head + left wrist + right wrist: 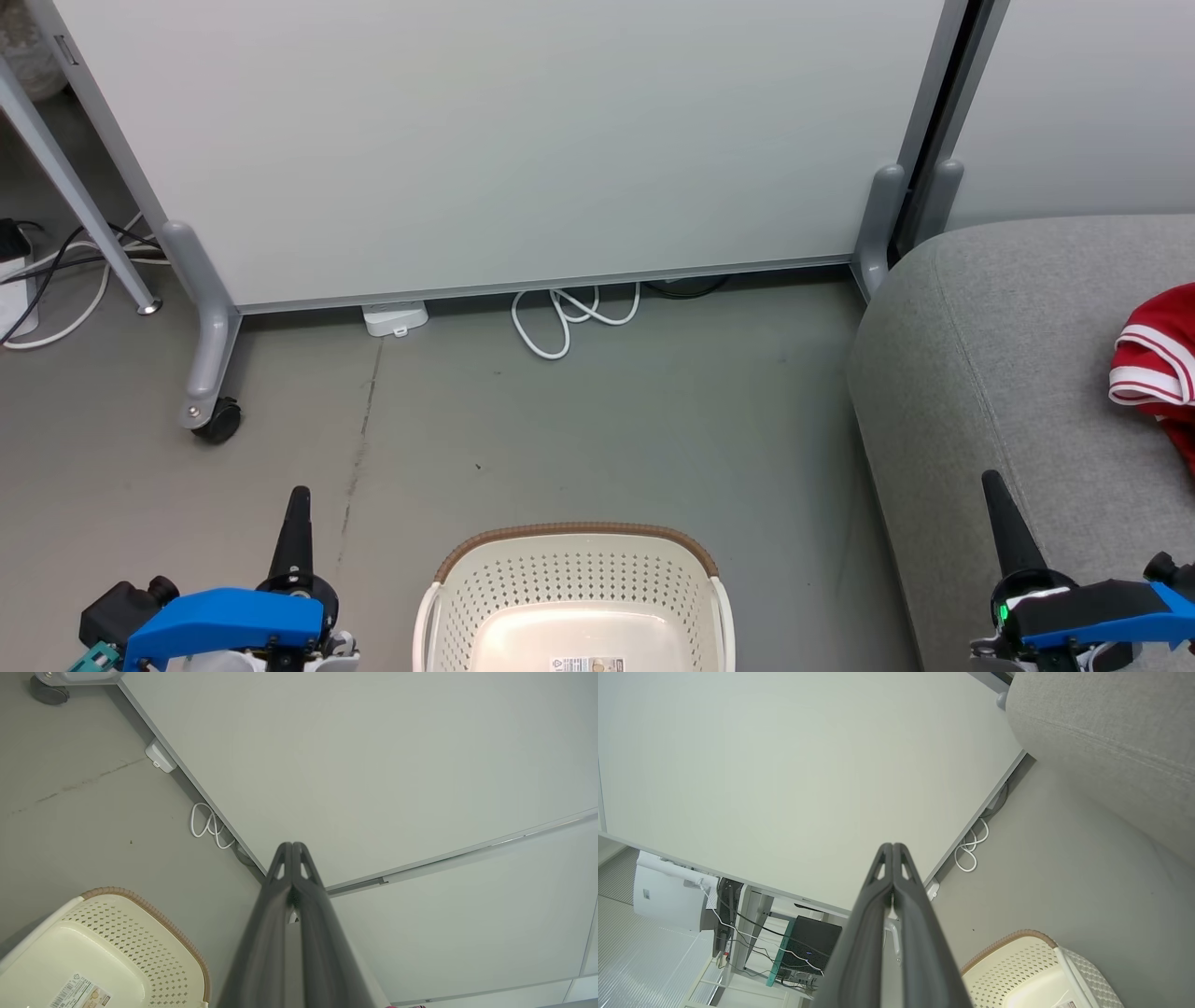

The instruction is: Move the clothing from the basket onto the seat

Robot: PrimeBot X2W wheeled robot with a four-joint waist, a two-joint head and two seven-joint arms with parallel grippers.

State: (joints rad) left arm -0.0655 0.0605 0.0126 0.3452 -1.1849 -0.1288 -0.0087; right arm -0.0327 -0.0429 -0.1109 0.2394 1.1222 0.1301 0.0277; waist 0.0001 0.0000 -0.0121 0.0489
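The cream basket (574, 597) with a brown rim stands on the floor at the bottom centre of the head view; its visible inside holds only a label. It also shows in the left wrist view (107, 952) and the right wrist view (1031, 975). Red clothing (1158, 359) with white stripes lies on the grey seat (1008, 373) at the right edge. My left gripper (297, 499) is shut and empty, left of the basket. My right gripper (992, 485) is shut and empty over the seat's front edge. Both wrist views show the fingers pressed together (292, 847) (893, 847).
A white partition panel (523, 140) on castor feet (215, 420) stands behind the basket. White cable loops (569, 317) and a power strip (395, 317) lie at its base. More cables (56, 280) lie at the far left. Grey floor (597, 420) stretches between panel and basket.
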